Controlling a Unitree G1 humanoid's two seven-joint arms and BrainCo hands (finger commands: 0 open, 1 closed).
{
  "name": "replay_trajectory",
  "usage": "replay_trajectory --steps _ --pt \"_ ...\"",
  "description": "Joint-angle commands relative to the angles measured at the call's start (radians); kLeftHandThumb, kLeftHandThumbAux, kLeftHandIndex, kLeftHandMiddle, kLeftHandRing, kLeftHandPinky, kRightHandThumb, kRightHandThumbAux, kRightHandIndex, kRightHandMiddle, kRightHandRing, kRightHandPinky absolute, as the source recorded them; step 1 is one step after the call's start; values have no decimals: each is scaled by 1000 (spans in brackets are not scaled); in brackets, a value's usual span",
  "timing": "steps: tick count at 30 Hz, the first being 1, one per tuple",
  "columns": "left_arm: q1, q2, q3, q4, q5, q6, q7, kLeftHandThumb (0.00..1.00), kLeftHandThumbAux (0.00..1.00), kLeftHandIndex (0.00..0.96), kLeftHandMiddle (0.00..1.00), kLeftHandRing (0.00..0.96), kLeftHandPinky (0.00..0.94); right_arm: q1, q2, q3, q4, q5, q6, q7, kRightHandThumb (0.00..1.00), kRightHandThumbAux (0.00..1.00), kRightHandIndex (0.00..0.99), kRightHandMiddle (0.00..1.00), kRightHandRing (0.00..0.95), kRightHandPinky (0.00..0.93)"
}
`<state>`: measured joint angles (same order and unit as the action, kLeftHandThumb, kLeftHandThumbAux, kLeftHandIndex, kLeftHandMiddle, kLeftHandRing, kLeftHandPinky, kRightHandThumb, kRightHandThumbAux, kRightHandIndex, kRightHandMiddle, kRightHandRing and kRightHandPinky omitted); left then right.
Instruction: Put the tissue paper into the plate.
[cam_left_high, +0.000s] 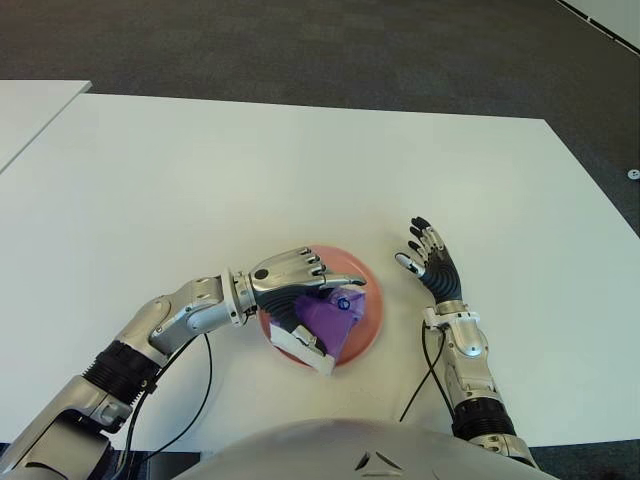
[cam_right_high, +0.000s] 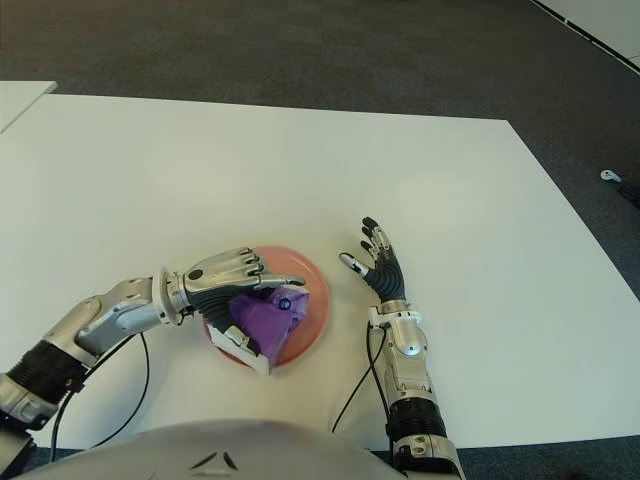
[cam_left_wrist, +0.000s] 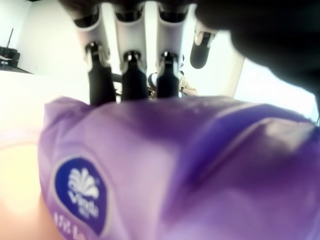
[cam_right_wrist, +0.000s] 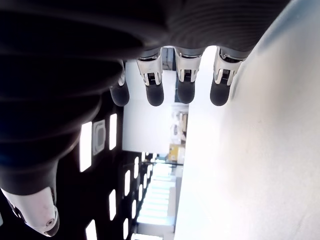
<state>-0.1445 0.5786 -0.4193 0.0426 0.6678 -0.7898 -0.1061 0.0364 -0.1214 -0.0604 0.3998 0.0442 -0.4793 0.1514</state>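
Hiding part of the plate (cam_left_high: 368, 318), the left hand (cam_left_high: 292, 280) is open at the tissue pack (cam_left_high: 328, 318); right hand (cam_left_high: 430, 258) spread.

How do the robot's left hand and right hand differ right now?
The left hand is over the pink plate, its fingers open at the purple tissue pack; the right hand shows beside the plate, on the plate's right, fingers spread and holding nothing. The left hand points sideways across the plate; the right points away from the robot. Both are over the white table.
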Motion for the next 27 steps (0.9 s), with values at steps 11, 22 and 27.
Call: replay_trajectory --steps 11,22,27 --pt "-21 -31 21 80 50 48 30 0 328 0 0 0 0 51 23 6 67 6 67 0 0 642 0 0 0 0" --pt "-112 -33 49 148 69 54 93 0 329 0 0 0 0 51 29 6 73 5 59 -5 0 639 0 0 0 0" --pt "-153 22 144 57 -182 80 -34 0 358 0 0 0 0 44 34 6 90 -1 42 -12 0 630 0 0 0 0"
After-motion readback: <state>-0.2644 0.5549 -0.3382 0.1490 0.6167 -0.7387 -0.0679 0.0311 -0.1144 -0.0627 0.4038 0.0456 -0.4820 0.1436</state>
